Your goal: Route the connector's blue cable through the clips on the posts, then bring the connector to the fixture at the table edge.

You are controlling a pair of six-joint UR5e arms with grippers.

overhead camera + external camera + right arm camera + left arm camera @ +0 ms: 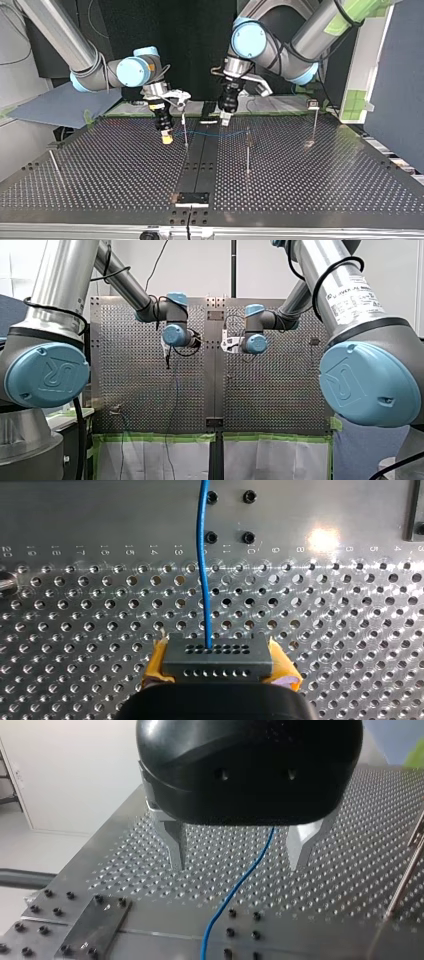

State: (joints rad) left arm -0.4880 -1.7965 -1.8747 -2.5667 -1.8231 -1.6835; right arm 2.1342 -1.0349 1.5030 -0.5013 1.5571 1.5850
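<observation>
My right gripper (167, 137) has its yellow pads (156, 664) pinched on both sides of the connector (217, 656). The holed face points ahead so the blue cable (202, 565) leaves it straight and unkinked, over the perforated table (350, 630). It is held well up off the surface. My left gripper (236, 866) hangs over the cable with its metal fingers (175, 842) spread wide. The cable passes between them and neither one touches it, which looks like a straddle set up to catch and guide the slack rather than a grasp. In the top view the cable runs from the connector past the thin post (185, 129) beside my right gripper, towards the middle post (248, 150). I cannot tell whether it sits in either clip, as it is too thin to read. A third post (314, 122) stands well apart at that view's right with no cable near it. The dark plate (191, 198) at the near edge of the top view is bolted across the table's seam, and the connector is well away from it. My judgement is that routing is early and the delivery is not yet started.
</observation>
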